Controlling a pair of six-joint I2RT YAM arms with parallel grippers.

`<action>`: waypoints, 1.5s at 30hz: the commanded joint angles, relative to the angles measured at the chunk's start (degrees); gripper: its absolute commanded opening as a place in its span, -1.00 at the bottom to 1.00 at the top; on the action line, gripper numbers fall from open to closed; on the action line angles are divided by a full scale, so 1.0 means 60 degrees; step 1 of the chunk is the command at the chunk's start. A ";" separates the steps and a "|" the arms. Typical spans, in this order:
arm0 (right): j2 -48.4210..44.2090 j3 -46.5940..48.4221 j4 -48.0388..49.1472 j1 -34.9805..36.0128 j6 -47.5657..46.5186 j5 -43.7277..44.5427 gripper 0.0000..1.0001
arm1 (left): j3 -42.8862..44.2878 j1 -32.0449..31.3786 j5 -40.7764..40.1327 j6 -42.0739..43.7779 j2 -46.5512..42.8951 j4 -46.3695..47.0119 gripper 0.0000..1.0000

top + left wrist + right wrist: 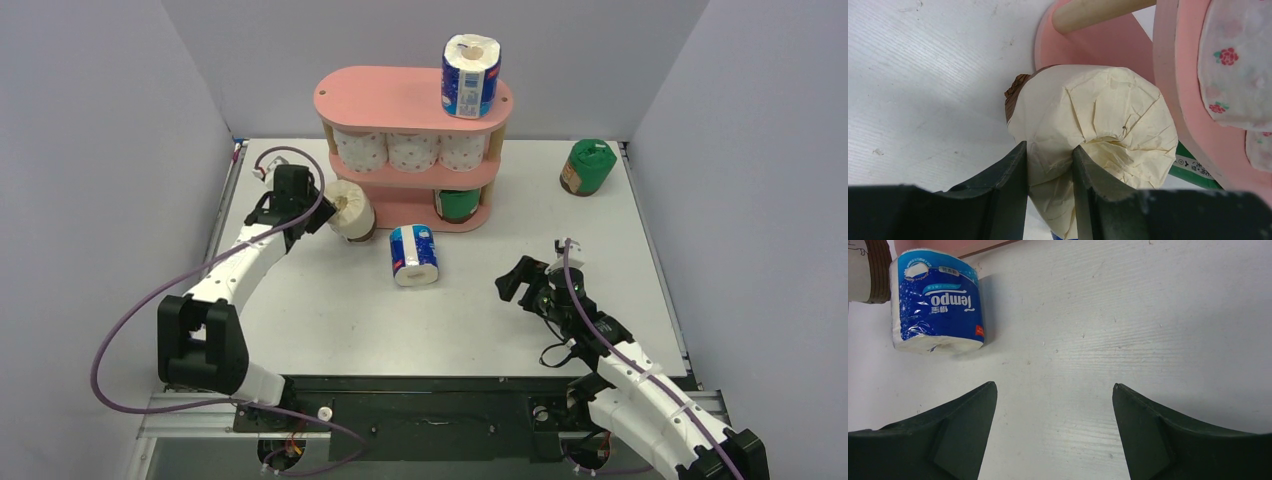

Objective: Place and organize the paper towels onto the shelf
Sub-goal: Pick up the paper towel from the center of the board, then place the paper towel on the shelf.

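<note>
One crumpled beige roll (pixel 1098 115), brown-ended, tight in the left tool (pixel 1049 150); right tool (pixel 1054 386) wide open

Top camera looks down from high behind, taking in the whole table (pixel 480 330). Left wrist camera sits tight on the beige roll (pixel 1098 115); right wrist camera, low, shares the blue roll (pixel 935 302) upper left.

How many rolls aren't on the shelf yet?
3: beige roll in the left gripper by the shelf, blue roll on the table, green roll far right. More could hide behind.
</note>
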 commanded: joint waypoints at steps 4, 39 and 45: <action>-0.0122 0.0513 0.0043 0.0028 -0.0049 0.0375 0.61 | 0.1021 0.0062 -0.0013 -0.0167 0.0669 0.1186 -0.63; -0.0409 0.0654 -0.0585 0.0019 -0.0207 0.0715 0.61 | 0.1807 -0.0407 0.0651 -0.0490 0.2385 0.2001 -0.63; -0.0475 0.0623 -0.0650 0.0005 -0.0217 0.0753 0.61 | 0.2092 -0.0643 0.0582 -0.0538 0.2569 0.1990 -0.63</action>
